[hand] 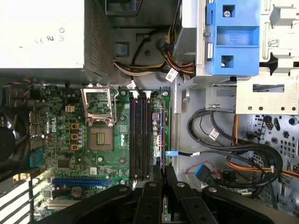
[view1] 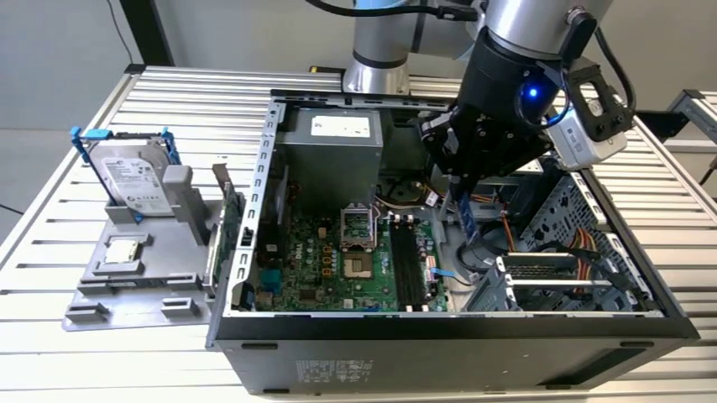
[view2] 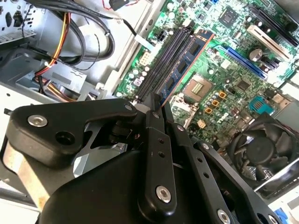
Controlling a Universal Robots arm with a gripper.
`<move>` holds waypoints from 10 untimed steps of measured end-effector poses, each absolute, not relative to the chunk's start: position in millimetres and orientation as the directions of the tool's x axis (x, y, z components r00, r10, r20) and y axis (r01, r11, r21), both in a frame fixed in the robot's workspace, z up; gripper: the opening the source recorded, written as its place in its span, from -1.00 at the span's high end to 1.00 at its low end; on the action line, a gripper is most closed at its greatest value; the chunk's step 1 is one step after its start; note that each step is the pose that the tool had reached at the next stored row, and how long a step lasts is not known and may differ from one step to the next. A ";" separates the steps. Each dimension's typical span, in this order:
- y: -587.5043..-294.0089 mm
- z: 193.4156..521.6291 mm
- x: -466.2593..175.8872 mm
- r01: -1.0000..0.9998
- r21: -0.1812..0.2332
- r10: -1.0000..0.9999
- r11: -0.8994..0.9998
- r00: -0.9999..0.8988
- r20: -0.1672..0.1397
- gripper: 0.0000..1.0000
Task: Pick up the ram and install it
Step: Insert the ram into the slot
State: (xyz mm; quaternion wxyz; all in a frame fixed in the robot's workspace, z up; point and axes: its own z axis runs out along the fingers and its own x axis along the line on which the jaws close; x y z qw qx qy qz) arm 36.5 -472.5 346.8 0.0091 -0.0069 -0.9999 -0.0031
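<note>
Nearest in both wrist views, the black gripper (view2: 158, 108), fingers (hand: 153, 173) pressed together on the ram (view2: 183, 63), pinching the stick's near end. Held edge-on in the second wrist view, blue-green board with dark chips, stretching away from the fingertips beside the memory slots (view2: 161, 58). Seen from above in the first wrist view as a thin line (hand: 162, 135) just beside the dark slots (hand: 140, 137), on their outer side; cannot tell whether seated or hanging just above the board.

Beyond the slots, the green motherboard (hand: 60, 140) with the open processor socket (hand: 100, 138), its metal frame lifted. Further off, the silver power supply (hand: 42, 32), a blue drive bracket (hand: 232, 37), and bundled cables (hand: 233, 149) beside the board.

In the exterior view, arm reaching down into the open computer case (view1: 448, 327), gripper (view1: 462, 186) to the right of the slots (view1: 405, 273), ram (view1: 468, 220) hanging below as a narrow blue strip. Well apart, to the exterior view's left, a grey holder (view1: 134, 281) on the slatted table (view1: 67, 353), carrying an upright hard drive (view1: 133, 175), a small square processor chip (view1: 123, 250) and a green expansion card (view1: 233, 220) standing against the case wall
</note>
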 end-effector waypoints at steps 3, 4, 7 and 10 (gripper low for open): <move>-472.0 343.5 36.5 0.014 0.005 0.014 1.000 -1.000 0.018 1.00; -471.9 342.2 36.5 0.014 0.005 0.014 1.000 -1.000 0.018 1.00; -471.7 338.1 36.4 0.014 0.005 0.014 1.000 -1.000 0.018 1.00; -471.6 333.8 36.1 0.014 0.005 0.014 1.000 -1.000 0.018 1.00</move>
